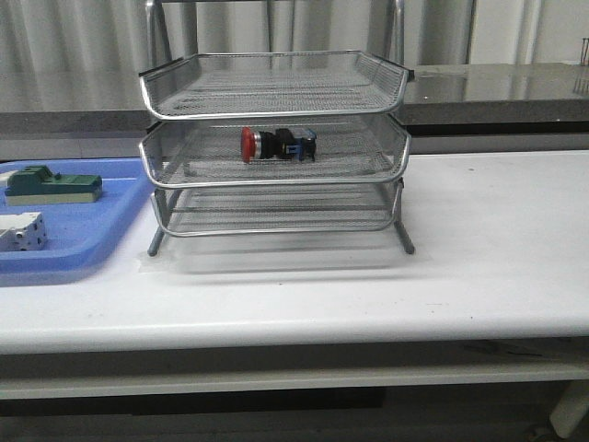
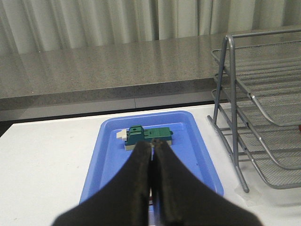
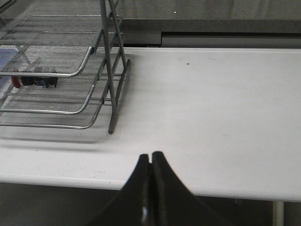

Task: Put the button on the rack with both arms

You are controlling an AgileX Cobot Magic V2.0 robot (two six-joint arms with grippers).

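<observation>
The button (image 1: 276,144), with red cap, black body and blue rear block, lies on its side in the middle tray of the silver wire-mesh rack (image 1: 276,87). It also shows in the right wrist view (image 3: 34,81), inside the rack (image 3: 111,89). My left gripper (image 2: 153,146) is shut and empty, above the blue tray, far from the rack (image 2: 256,113). My right gripper (image 3: 151,157) is shut and empty, over the table's front edge, to the right of the rack. Neither arm shows in the front view.
A flat blue plastic tray (image 1: 110,230) lies left of the rack, holding a green block (image 1: 51,184) and a white block (image 1: 20,232). The green block also shows in the left wrist view (image 2: 148,136). A grey counter (image 1: 515,87) runs behind the white table (image 1: 497,239).
</observation>
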